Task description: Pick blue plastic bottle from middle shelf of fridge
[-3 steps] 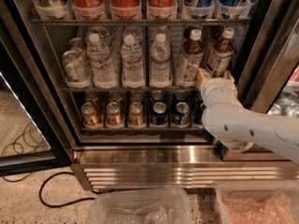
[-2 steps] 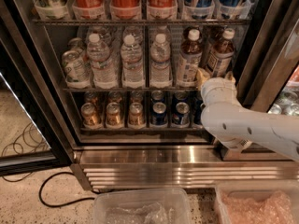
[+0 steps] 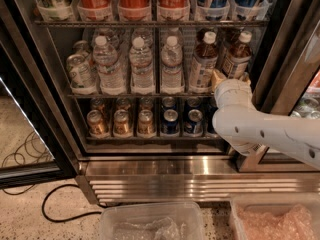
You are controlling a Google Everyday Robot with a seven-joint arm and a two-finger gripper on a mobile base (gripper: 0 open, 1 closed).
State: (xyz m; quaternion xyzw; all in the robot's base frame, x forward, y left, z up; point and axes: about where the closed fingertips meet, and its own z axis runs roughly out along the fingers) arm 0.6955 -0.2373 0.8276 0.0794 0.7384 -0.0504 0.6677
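Two plastic tubs (image 3: 150, 207) are seen nearest, below the ribbed steel base (image 3: 175, 181) of the fridge (image 3: 31, 59). Beyond them, the gripper (image 3: 219, 79) is held at the front rail of the middle shelf (image 3: 140, 95), on an arm extending from the right. It is partly open; whether it is closing cannot be told. The blue plastic bottle (image 3: 202, 64) is stood upright just up and left of it, with a second brown bottle (image 3: 237, 58) at the right.
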